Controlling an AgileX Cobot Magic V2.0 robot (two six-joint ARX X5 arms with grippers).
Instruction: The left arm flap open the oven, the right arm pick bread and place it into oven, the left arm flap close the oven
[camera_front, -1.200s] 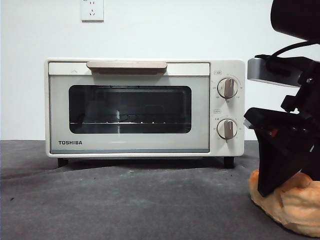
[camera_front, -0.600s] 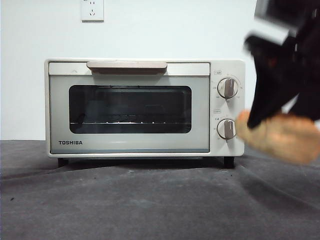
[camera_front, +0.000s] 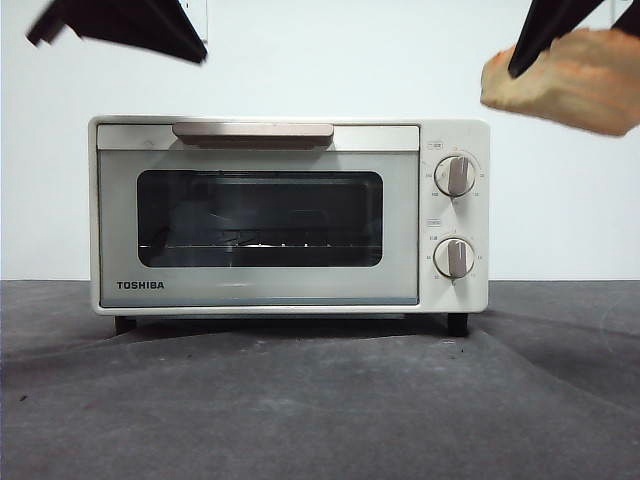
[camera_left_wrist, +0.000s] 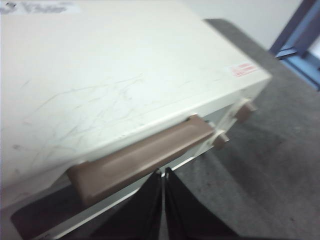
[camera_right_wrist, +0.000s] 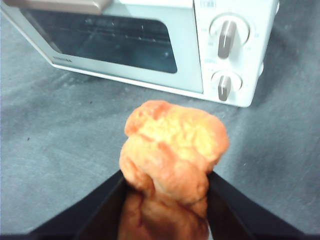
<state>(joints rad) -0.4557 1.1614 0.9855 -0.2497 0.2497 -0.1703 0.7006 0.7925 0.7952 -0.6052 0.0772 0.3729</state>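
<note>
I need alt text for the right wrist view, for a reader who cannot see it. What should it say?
The right end effector holds a golden-orange bread loaf between its two black jaws, above a dark grey cloth. Beyond it stands a cream-white Toshiba toaster oven with its glass door shut and two round knobs.

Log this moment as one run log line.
oven door: closed | left gripper: jaws shut, above handle | right gripper: shut on bread, raised right of oven

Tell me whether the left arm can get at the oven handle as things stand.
Probably yes. The left end effector, jaws together, hangs just above the handle with nothing between. The right end effector holds the bread off to the side.
</note>
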